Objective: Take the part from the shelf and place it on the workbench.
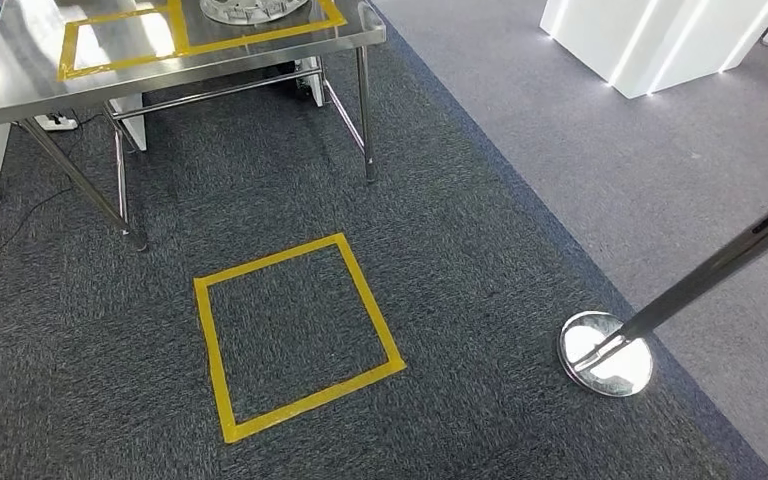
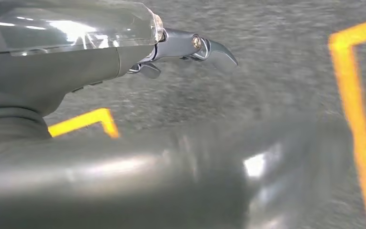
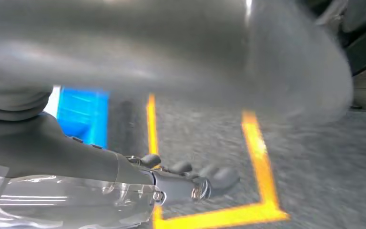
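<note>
Head view looks down at dark grey carpet (image 1: pixel 440 250) with a yellow tape square (image 1: pixel 295 335) on it. This square is the landmark. Beyond the square stands a stainless steel workbench (image 1: pixel 20 70) on thin metal legs; its top also carries yellow tape outlines. A round grey metal part (image 1: pixel 250 8) lies on the workbench top, inside the tape outline at the bench's far right end, cut off by the frame edge. Right of the square, past a strip of carpet, a chrome stanchion base (image 1: pixel 606 353) sits at the seam where the dark carpet meets lighter grey flooring, its dark post leaning out of frame. Far beyond the square and to the right, a white cabinet (image 1: pixel 650 40) with lit edges. A cable runs on the floor left of the bench legs.

Left wrist view: left hand (image 2: pixel 190 50) hangs above the carpet near a corner of the yellow tape, holding nothing; fingers look loosely extended, but blur means I cannot tell how far apart.

Right wrist view: right hand (image 3: pixel 186 179) hangs over a corner of the yellow tape, empty; fingers lie side by side, lightly curled, not clamped on anything. A blue object (image 3: pixel 83 117) sits beyond the tape, blurred.
</note>
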Action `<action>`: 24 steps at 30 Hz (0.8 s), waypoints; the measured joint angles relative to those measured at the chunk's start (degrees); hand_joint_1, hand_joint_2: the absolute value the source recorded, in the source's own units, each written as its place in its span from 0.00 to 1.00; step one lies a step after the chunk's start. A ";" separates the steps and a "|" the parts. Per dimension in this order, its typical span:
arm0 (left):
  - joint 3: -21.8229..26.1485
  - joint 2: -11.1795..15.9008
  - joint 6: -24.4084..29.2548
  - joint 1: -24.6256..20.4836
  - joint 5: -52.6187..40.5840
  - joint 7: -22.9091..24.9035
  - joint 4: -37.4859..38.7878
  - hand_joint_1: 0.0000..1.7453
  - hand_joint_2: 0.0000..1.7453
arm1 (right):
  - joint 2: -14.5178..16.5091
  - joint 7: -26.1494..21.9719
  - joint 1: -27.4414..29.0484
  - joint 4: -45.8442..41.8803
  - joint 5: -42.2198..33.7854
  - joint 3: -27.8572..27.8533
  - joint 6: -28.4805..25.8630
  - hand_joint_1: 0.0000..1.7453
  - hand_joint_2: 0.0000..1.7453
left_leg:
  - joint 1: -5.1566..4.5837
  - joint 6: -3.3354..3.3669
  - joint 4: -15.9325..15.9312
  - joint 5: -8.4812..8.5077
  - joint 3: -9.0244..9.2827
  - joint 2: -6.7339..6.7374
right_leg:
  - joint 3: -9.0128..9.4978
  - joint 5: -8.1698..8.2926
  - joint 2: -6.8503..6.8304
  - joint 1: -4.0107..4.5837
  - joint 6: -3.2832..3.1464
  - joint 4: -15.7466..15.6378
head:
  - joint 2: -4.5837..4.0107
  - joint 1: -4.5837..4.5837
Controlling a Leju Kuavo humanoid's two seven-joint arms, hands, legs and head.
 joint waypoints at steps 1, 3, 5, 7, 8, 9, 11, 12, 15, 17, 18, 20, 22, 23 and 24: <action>0.06 -0.01 0.57 -0.05 0.28 1.65 0.00 0.00 1.00 | 0.00 0.49 0.00 0.01 -0.10 -0.24 0.09 0.00 1.00 | -0.05 -0.11 0.27 0.47 -0.87 0.06 | 0.52 1.41 -0.01 -0.02 0.04 1.05 | 0.00 0.00; 0.29 -0.03 1.57 -0.21 1.03 4.72 0.00 0.00 1.00 | -0.04 0.98 -0.08 0.02 -0.14 -0.60 0.13 0.00 1.00 | -0.03 -0.46 1.29 1.11 -2.45 0.13 | 4.66 4.64 -0.03 -0.07 -0.03 -3.11 | 0.00 0.02; 0.53 -0.03 2.94 -0.32 4.59 8.25 0.00 0.00 1.00 | -0.13 0.73 -0.19 0.01 -2.83 -0.84 -0.68 0.00 1.00 | -0.20 -0.95 2.75 1.37 -3.82 0.08 | 10.64 4.02 -0.03 0.04 -0.39 -11.53 | 0.00 0.08; 0.67 -0.05 5.30 -0.50 16.37 13.49 0.02 0.00 1.00 | -0.16 0.14 -0.30 0.01 -13.60 -1.04 -2.27 0.00 1.00 | -0.38 -1.53 3.84 1.64 -4.78 0.05 | 13.26 2.00 0.07 0.19 -1.06 -16.15 | 0.00 0.10; 0.73 -0.08 6.20 -0.57 25.29 15.58 0.03 0.00 1.00 | -0.15 -0.08 -0.31 0.01 -21.54 -1.12 -2.88 0.00 1.00 | -0.34 -1.84 4.10 1.84 -5.02 0.07 | 13.19 1.77 0.11 0.16 -1.52 -16.60 | 0.00 0.09; 0.78 -0.12 6.64 -0.61 34.87 16.60 0.04 0.00 1.00 | -0.12 -0.16 -0.32 0.02 -29.62 -1.19 -3.20 0.00 1.00 | -0.23 -2.19 4.45 1.74 -5.30 0.00 | 12.99 1.92 0.08 0.12 -1.99 -16.72 | 0.00 0.10; 0.85 -0.14 6.68 -0.57 50.42 16.66 0.04 0.00 1.00 | -0.11 -0.23 -0.30 0.02 -40.60 -1.33 -3.43 0.00 1.00 | 0.04 -2.95 7.18 -0.54 -6.44 -0.24 | 12.58 2.54 -0.13 0.03 -2.90 -16.89 | 0.00 -0.05; 0.90 -0.14 6.70 -0.54 54.34 16.61 0.04 0.00 1.00 | -0.11 -0.28 -0.30 0.02 -42.12 -1.38 -3.50 0.00 1.00 | 0.21 -3.35 10.19 -2.70 -7.59 -0.37 | 12.29 2.80 -0.26 0.07 -3.18 -16.86 | 0.00 -0.15; 1.04 -0.09 6.45 -0.32 50.36 16.04 0.04 0.00 1.00 | -0.22 -0.35 -0.14 0.01 -36.67 -1.45 -3.55 0.00 1.00 | 0.54 -4.03 19.90 -7.42 -10.76 -0.41 | 11.18 3.35 -0.37 0.26 -3.41 -16.47 | 0.00 -0.22; 1.05 -0.10 6.02 -0.25 44.54 15.41 0.04 0.00 1.00 | -0.26 -0.29 -0.11 0.01 -33.02 -1.46 -3.44 0.00 1.00 | 0.54 -3.83 17.98 -5.59 -8.79 -0.42 | 10.79 3.47 -0.31 0.39 -3.35 -16.17 | 0.00 -0.23; 1.05 -0.10 5.82 -0.27 42.60 15.08 0.04 0.00 1.00 | -0.25 -0.23 -0.13 0.01 -31.74 -1.46 -3.36 0.00 1.00 | 0.46 -3.42 14.11 -3.73 -6.39 -0.46 | 10.79 3.49 -0.27 0.48 -3.32 -16.08 | 0.00 -0.22; 1.06 0.07 5.50 -0.36 39.39 14.35 0.05 0.00 1.00 | -0.02 -0.06 -0.19 0.04 -29.35 -1.46 -3.15 0.00 1.00 | 0.13 -2.24 6.43 -1.60 -1.90 -0.55 | 10.78 3.65 -0.21 0.57 -3.05 -16.03 | 0.00 -0.16; 1.07 0.22 5.19 -0.41 36.81 13.71 0.05 0.00 0.75 | 0.19 0.10 -0.26 0.08 -27.31 -1.46 -3.02 0.00 0.50 | -0.31 -1.40 3.33 -1.44 -0.36 -0.55 | 10.55 3.96 -0.23 0.40 -2.51 -16.09 | 0.00 -0.15; 1.07 0.22 5.03 -0.42 35.56 13.39 0.05 0.00 0.50 | 0.20 0.17 -0.30 0.08 -26.32 -1.46 -2.97 0.00 0.25 | -0.46 -1.20 2.91 -1.22 -0.36 -0.51 | 10.52 4.16 -0.26 0.34 -2.17 -16.25 | 0.00 -0.20; 1.08 0.23 4.91 -0.42 34.30 13.06 0.05 0.00 0.25 | 0.18 0.21 -0.34 0.07 -25.28 -1.46 -2.90 0.00 0.00 | -0.30 -0.93 2.18 -0.85 -0.16 -0.46 | 10.58 4.15 -0.30 0.33 -1.88 -16.33 | 0.00 -0.19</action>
